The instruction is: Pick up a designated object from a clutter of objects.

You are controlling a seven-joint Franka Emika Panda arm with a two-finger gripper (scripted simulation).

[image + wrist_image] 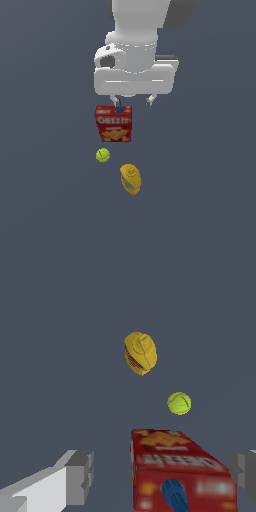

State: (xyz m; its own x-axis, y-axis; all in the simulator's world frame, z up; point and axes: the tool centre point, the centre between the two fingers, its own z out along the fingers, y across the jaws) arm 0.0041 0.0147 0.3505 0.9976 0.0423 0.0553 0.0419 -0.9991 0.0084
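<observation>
The designated object, a small slim dark-blue item, shows on top of the red Cheez-It box in the exterior view. In the wrist view the blue item stands on top of the box, between my two fingers. My gripper hangs open above the box and the blue item, with its fingers wide apart and holding nothing. The yellow-green tennis ball and the yellow mustard bottle lie nearer the camera in the exterior view.
The ball and the mustard bottle lie beyond the box in the wrist view. The grey floor spreads around all the objects.
</observation>
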